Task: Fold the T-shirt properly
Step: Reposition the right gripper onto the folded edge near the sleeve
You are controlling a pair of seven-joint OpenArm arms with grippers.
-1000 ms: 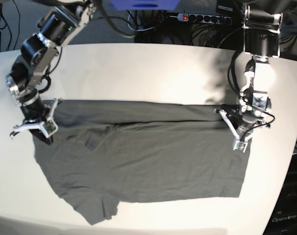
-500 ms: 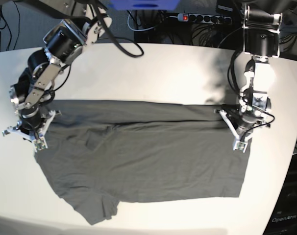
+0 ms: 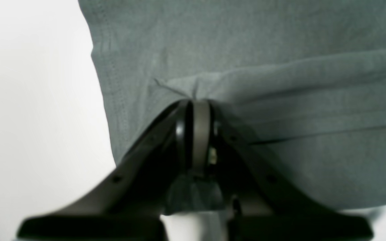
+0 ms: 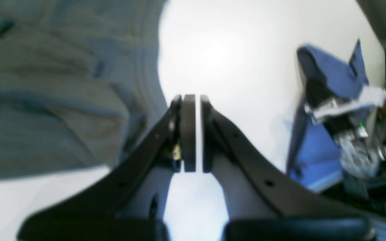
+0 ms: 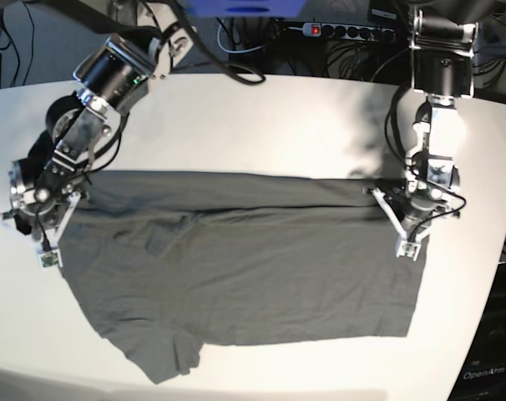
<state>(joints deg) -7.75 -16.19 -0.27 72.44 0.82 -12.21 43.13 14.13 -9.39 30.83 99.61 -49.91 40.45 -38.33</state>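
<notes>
While left gripper (image 3: 196, 100) pinches T-shirt (image 5: 245, 267), right gripper (image 4: 191, 97) apparently empty.

Base view sits high at the front, looking down over the whole white tabletop (image 5: 236, 125), both arms in frame, cables and power strip (image 5: 345, 31) at the far edge. Left wrist view rides just behind its jaws, very close, facing the T-shirt (image 3: 246, 50) edge and a strip of tabletop. Right wrist view same mount, close and blurred, facing tabletop beside the cloth edge. All three share shirt and tabletop
</notes>
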